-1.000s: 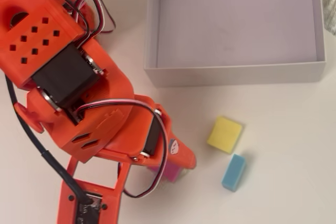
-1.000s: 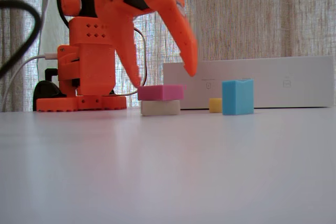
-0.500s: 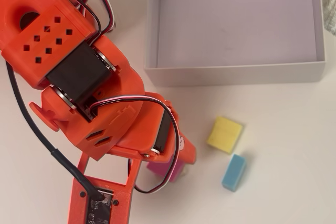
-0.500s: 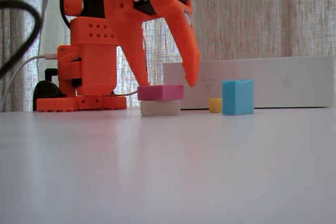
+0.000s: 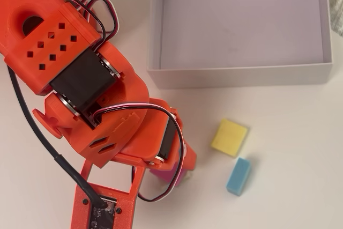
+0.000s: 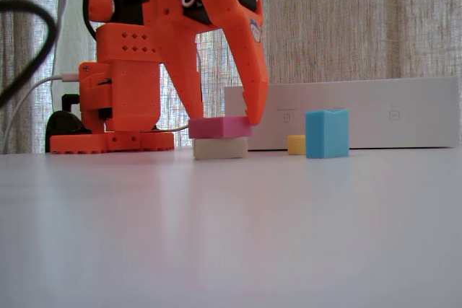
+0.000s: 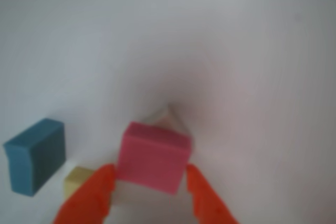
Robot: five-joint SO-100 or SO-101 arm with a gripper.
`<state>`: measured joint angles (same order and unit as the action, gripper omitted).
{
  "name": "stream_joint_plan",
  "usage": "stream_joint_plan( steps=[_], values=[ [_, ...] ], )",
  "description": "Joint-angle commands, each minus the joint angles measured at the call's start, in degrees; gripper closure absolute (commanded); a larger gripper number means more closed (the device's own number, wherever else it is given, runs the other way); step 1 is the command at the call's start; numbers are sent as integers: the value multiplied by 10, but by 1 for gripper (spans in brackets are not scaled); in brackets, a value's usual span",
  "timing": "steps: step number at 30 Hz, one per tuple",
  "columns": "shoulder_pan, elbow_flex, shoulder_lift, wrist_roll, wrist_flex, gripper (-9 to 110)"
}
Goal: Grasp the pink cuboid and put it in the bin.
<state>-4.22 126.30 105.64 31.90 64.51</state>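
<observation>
The bin [image 5: 161, 30] lies far and right in the overhead view. The gripper [image 7: 149, 182] is spread, a finger at each side of the pink cuboid [image 7: 153, 157], which sits on a cream block [image 6: 220, 148]. It looks light, soft foam; pinch its side faces. The fixed and wrist views show the stack; overhead, the arm hides most of it

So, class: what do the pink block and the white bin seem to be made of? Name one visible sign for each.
The pink block looks like matte foam: no shine, soft edges and a faintly grainy face. The white bin looks like thin, smooth cardboard, with straight low walls and a dull finish, though plastic cannot be ruled out.
</observation>
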Motion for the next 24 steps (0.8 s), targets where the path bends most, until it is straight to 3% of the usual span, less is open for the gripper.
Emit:
stream_joint_plan(
  steps=[1,24],
  values=[
    [-4,-4,-2,-4,-5,88],
    [-7,-5,-8,-3,-10,108]
  ],
)
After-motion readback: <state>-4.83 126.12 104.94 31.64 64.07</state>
